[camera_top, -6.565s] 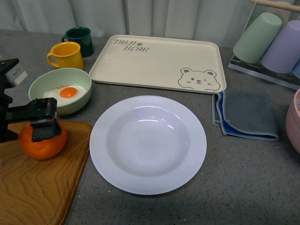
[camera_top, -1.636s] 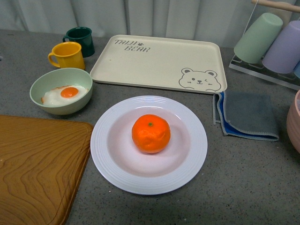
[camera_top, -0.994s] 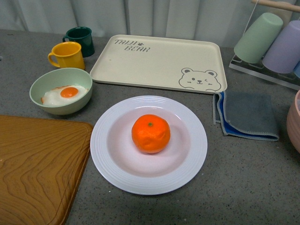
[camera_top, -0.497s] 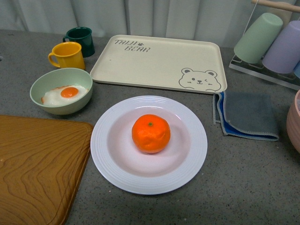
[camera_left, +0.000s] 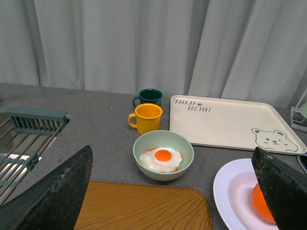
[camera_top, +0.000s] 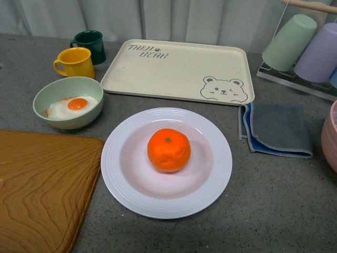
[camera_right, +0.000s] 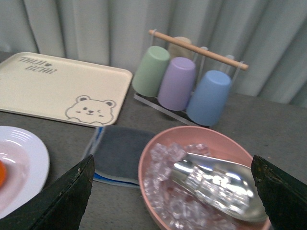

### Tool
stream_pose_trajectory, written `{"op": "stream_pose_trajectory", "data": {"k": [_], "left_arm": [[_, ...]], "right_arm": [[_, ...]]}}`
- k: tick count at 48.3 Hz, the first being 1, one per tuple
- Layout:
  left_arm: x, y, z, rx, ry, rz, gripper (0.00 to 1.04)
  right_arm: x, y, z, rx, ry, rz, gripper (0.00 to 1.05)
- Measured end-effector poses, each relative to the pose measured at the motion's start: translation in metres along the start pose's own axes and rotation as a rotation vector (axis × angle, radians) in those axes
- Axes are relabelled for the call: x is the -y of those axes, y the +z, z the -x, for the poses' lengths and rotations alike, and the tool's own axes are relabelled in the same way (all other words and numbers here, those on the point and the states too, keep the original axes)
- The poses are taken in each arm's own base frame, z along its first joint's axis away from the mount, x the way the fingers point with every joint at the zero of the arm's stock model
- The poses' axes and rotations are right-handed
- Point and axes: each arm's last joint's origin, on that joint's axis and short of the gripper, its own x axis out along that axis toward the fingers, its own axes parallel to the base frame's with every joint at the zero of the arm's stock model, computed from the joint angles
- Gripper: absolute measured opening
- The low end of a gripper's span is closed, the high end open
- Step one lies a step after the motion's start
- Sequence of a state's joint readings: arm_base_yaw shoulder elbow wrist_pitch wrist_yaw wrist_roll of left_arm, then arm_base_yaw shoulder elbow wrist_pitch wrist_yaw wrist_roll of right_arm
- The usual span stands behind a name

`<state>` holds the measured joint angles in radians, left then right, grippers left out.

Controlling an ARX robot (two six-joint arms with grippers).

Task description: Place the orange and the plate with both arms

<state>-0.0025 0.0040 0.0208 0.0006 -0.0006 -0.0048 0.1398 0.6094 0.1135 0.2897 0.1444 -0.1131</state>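
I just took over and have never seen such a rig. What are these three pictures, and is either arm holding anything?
This is a robot with two arms, each ending in a claw. The front picture looks from its body over a grey counter: the orange sits in the middle of the white plate, with a bear tray behind, a green bowl with a fried egg and a wooden board to the left, a folded cloth to the right. The other two come from wrist cameras; the dark shapes at their edges are claw fingers. The left claw and right claw both stand open, holding nothing.
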Motion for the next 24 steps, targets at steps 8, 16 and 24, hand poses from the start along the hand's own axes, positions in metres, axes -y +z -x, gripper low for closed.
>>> {"op": "stream_pose_trajectory", "data": {"k": [8,16,24], "left_arm": [[0.000,0.000,0.000,0.000,0.000,0.000,0.98],[0.000,0.000,0.000,0.000,0.000,0.000,0.98],[0.000,0.000,0.000,0.000,0.000,0.000,0.98]], "right_arm": [[-0.017,0.004,-0.047,-0.184,0.169,-0.104,0.95],[-0.034,-0.011,-0.079,-0.431,0.304,-0.224,0.95],[-0.046,-0.022,-0.109,-0.582,0.404,-0.396,0.95]]}}
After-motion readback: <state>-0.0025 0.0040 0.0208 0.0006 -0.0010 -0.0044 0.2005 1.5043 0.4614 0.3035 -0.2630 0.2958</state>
